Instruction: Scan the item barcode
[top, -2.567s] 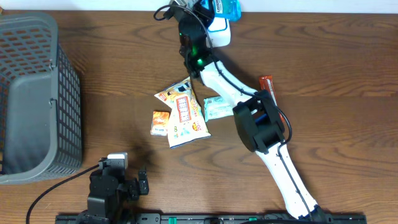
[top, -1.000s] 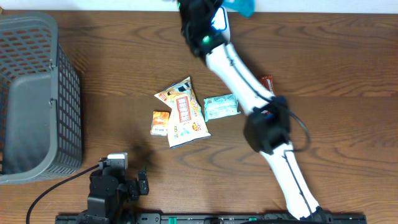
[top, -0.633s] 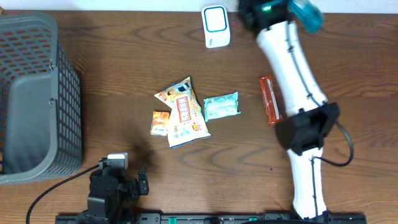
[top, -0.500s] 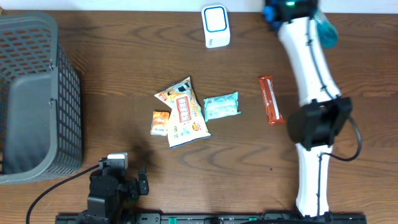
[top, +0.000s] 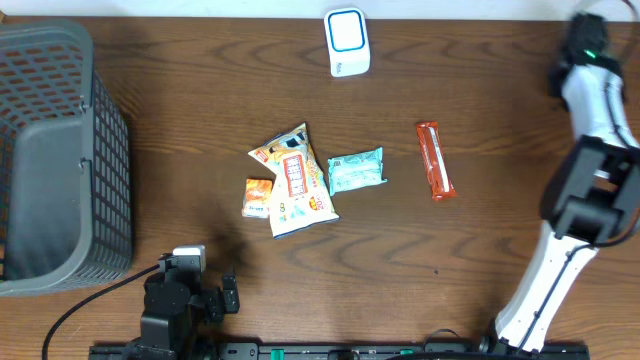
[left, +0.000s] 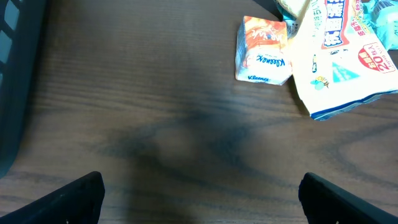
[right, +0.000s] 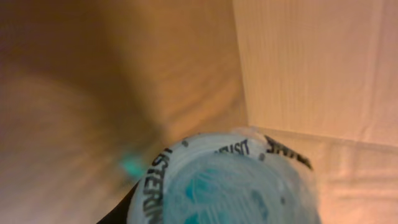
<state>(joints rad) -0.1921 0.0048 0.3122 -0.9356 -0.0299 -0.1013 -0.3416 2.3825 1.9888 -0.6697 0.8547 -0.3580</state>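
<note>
In the right wrist view a clear bottle of blue liquid (right: 231, 185), with black lettering round its rim, fills the lower frame. My right gripper (right: 224, 211) is shut on it; only a dark sliver of finger shows at its lower left. Overhead, the right arm (top: 592, 95) reaches to the table's far right corner, and the bottle itself is hidden there. The white scanner with a blue ring (top: 347, 41) lies at the back centre, well left of that arm. My left gripper (left: 202, 200) hangs open over bare wood at the front left.
A snack bag (top: 293, 180), a teal packet (top: 356, 171), an orange tissue pack (top: 258, 197) and a red bar (top: 434, 160) lie mid-table. A grey basket (top: 55, 150) stands at the left edge. A pale wall shows behind the table in the right wrist view.
The right arm has swung from over the scanner at the back centre to the far right corner, carrying the bottle. The left arm has not moved.
</note>
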